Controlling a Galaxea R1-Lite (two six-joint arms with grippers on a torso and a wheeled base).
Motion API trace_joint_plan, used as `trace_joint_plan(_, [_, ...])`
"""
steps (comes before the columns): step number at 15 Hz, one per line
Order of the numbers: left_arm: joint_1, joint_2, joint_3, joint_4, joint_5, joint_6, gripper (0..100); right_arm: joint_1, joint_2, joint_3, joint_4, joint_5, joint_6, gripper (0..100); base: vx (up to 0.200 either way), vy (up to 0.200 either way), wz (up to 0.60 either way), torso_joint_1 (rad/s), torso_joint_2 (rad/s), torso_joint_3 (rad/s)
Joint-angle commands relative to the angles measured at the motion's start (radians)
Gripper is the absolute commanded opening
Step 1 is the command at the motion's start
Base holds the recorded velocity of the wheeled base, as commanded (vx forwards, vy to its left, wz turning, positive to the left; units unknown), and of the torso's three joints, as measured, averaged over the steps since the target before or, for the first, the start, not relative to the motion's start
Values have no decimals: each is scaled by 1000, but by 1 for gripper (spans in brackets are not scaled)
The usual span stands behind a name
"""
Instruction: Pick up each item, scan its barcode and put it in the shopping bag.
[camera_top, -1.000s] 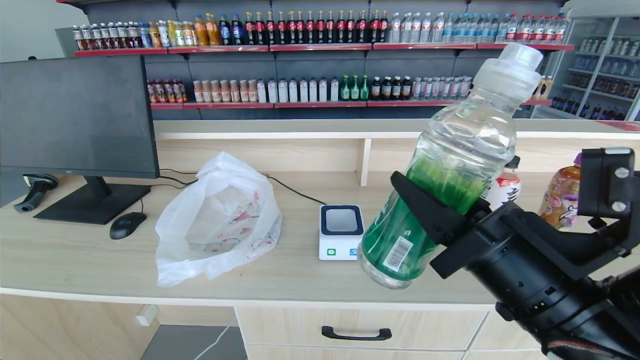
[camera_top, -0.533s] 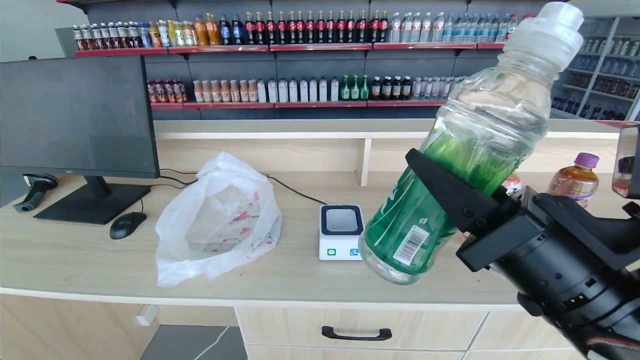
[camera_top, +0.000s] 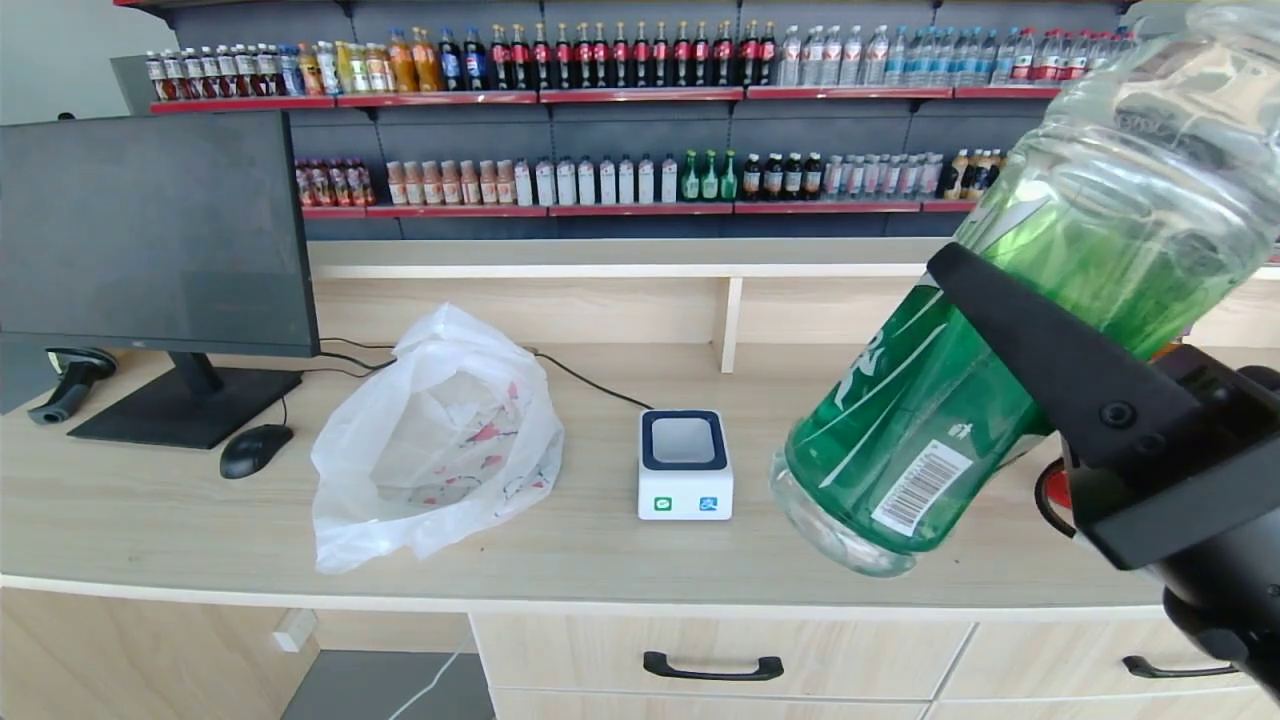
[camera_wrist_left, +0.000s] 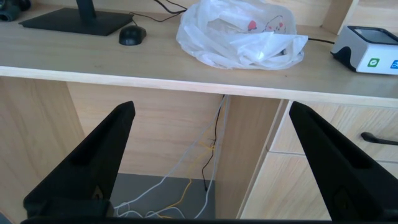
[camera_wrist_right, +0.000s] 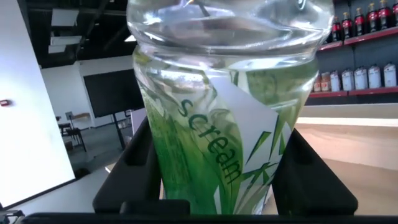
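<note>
Lifted and swung rightward within the last second, the green-labelled bottle (camera_top: 900, 420) hangs tilted over the right end of the counter (camera_top: 600, 550), my right claw (camera_top: 1000, 290) clamped around its middle. Its barcode (camera_top: 922, 487) is turned toward my head camera, not the scanner (camera_top: 684, 463). Toward the counter's left end the shopping bag (camera_top: 435, 440) slumps open, waiting. My left claw (camera_wrist_left: 211, 115) hangs spread wide and empty below the front edge.

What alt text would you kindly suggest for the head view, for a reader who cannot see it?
The right tool holds a green-labelled bottle tilted above the wooden counter, barcode visible, right of a white scanner and a plastic shopping bag.
</note>
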Motion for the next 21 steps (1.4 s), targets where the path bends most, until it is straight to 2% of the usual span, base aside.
trace_joint_plan(1, [0,0,0,0,0,0,100,2,-24,4,-1,1,0,0,0,0,0,0,0,0])
trace_joint_plan(21, [0,0,0,0,0,0,100,43,-14,43,-1,4,-32,0,0,0,0,0,0,0])
